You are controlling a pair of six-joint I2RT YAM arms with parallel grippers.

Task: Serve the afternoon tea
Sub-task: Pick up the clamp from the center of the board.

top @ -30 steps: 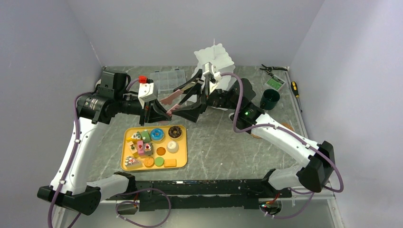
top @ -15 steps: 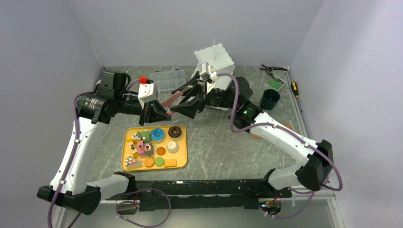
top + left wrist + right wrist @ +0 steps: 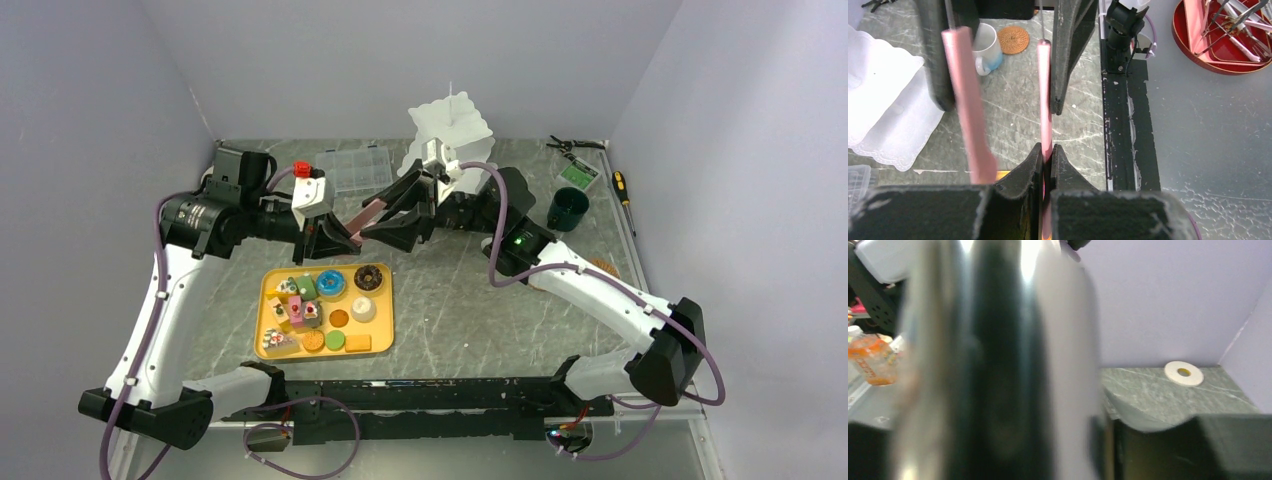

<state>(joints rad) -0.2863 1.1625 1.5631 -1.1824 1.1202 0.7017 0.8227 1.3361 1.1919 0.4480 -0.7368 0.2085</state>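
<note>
Toy pastries (image 3: 320, 310) fill a yellow tray (image 3: 385, 305) by the arms' bases. Just beyond the tray, the left gripper (image 3: 1047, 155) pinches one arm of the pink tongs (image 3: 1044, 100). The right gripper (image 3: 999, 109) straddles both tong arms with its jaws half-closed, and whether it grips them cannot be told. Farther behind the tray rises the white tiered stand (image 3: 450, 125).

Matt pink plastic tongs (image 3: 968, 105), rough cork coaster (image 3: 1013, 40) (table (image 3: 1013, 115) smooth, marbled).

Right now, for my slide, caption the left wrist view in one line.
Left gripper clamps the pink tongs while the right gripper's fingers flank both arms; white mug and cork coaster beyond.
</note>
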